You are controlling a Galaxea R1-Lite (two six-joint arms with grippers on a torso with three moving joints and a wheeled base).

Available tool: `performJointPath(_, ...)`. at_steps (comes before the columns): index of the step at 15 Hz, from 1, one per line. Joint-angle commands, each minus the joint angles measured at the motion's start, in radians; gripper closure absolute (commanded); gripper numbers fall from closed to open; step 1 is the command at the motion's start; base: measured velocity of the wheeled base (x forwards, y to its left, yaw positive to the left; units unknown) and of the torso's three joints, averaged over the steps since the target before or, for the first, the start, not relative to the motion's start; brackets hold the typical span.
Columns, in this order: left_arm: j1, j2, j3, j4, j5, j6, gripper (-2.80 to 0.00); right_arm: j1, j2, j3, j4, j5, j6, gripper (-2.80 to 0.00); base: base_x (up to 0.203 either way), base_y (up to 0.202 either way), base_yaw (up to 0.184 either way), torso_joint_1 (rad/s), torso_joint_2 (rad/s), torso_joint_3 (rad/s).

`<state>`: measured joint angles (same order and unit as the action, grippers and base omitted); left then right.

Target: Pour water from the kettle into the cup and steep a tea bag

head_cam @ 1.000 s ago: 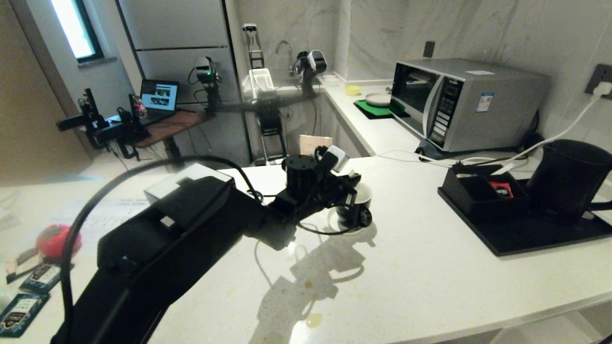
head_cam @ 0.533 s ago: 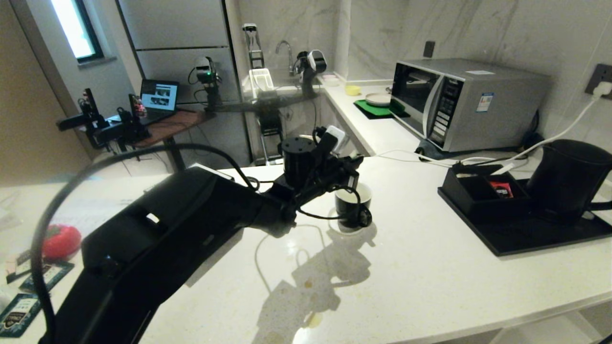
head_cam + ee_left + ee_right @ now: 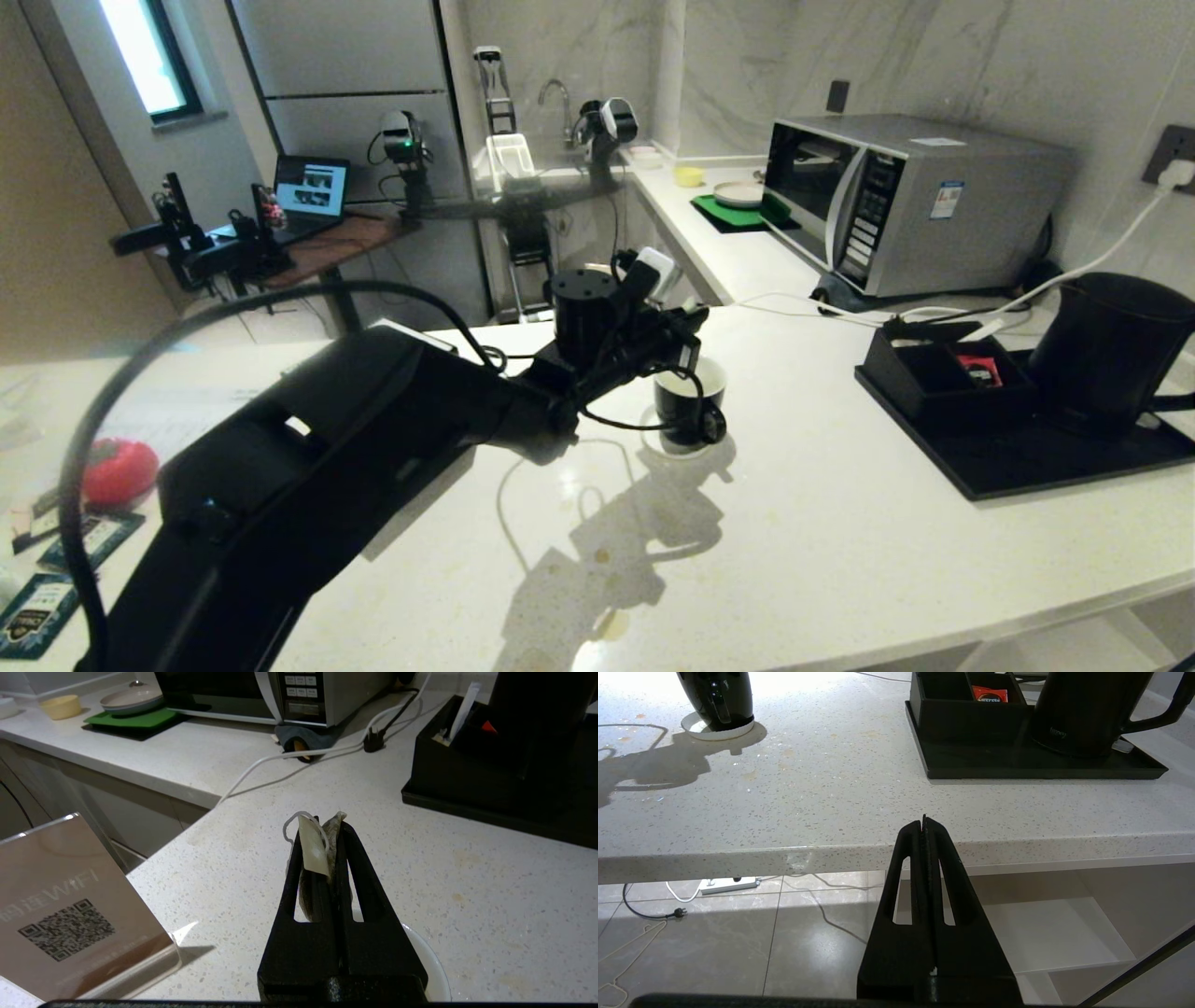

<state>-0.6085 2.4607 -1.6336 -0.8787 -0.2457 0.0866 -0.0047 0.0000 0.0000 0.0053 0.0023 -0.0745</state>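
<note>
My left gripper [image 3: 693, 338] hangs just above the cup [image 3: 689, 403], a small black mug with a white inside on a white saucer [image 3: 717, 729]. In the left wrist view the left gripper [image 3: 322, 823] is shut on the tea bag [image 3: 312, 851]; the brownish pouch, pale tag and a loop of white string are pinched between the fingers. Whether water is in the cup I cannot tell. The black kettle [image 3: 1108, 350] stands on its tray at the right. My right gripper [image 3: 924, 822] is parked just past the counter's front edge, shut and empty.
The black tray [image 3: 1027, 471] also carries a compartment box [image 3: 934, 378] with a red packet [image 3: 980, 373]. A microwave [image 3: 901, 201] and white cable [image 3: 1074, 271] lie behind. An acrylic QR sign [image 3: 70, 914] stands left of the cup. Teal packets [image 3: 37, 607] and a red object [image 3: 117, 471] lie far left.
The left arm lifted: its gripper rose from cup level to just above the rim, uncovering the cup.
</note>
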Motion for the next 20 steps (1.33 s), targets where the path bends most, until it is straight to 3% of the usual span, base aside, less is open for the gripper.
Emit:
performJointPath(1,-0.002,0.03,0.0,-0.006,-0.001,0.001,0.0,0.0,0.0,0.0,-0.001,0.001,-0.001,0.0,0.0,0.0,0.0,0.0,0.0,0.0)
performJointPath(20,0.0,0.081,0.008,-0.013,-0.004,0.002,0.0,0.0,0.0,0.0,-0.001,-0.001,-0.001,0.0,0.0,0.0,0.0,0.0,0.0,0.0)
